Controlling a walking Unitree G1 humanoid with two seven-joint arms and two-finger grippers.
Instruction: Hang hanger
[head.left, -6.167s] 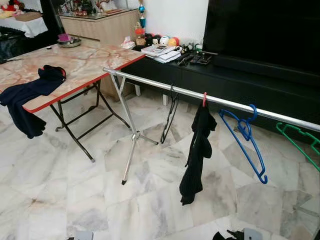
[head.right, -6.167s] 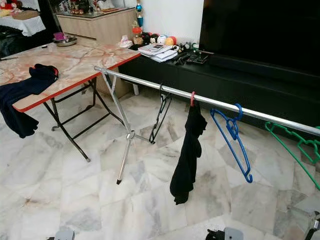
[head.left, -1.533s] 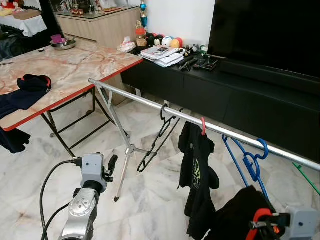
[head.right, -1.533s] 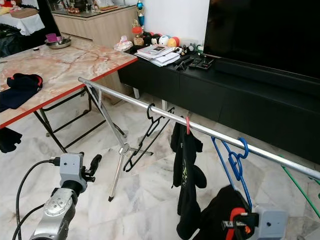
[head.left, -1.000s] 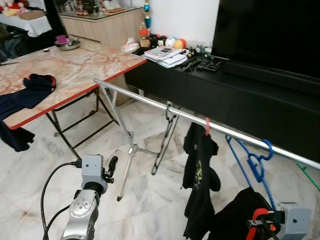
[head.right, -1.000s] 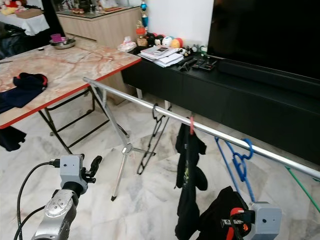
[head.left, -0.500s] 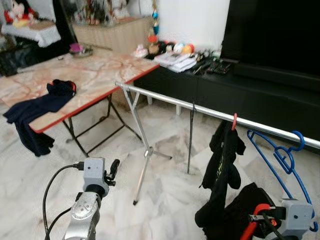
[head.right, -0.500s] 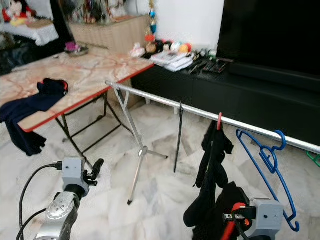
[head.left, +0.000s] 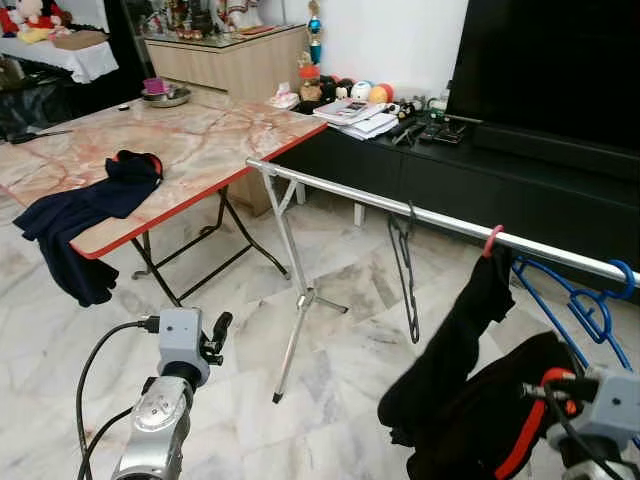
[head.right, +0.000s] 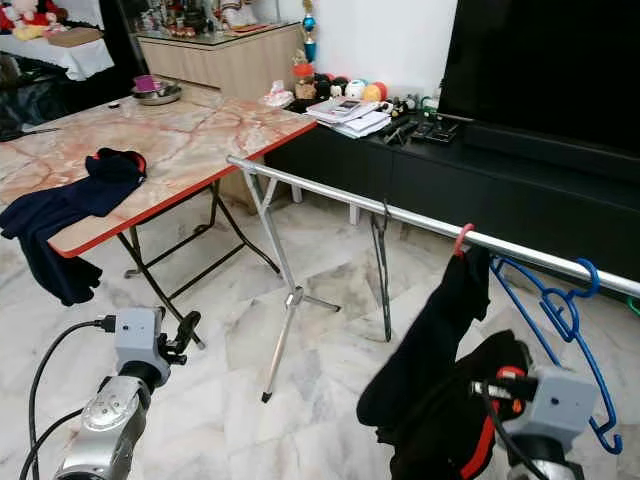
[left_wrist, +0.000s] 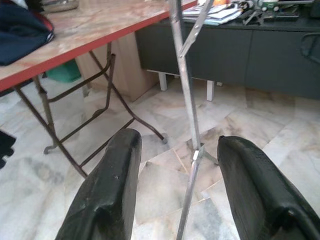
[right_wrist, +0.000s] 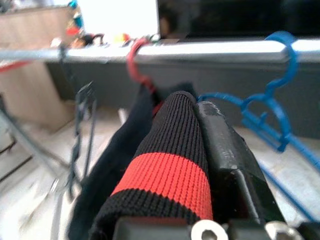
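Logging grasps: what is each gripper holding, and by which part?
Right gripper clamps the black garment at its red-striped ribbed band. Left gripper holds nothing.

Head eyes looking down across rail (head.left: 440, 222), wrist views close along pincers, sharing it

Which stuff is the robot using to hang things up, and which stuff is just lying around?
For the job:
right gripper, shut on the black and red garment
metal rail
red hanger

Just lying about:
blue hanger
black hanger
dark clothes on the table
left gripper, open
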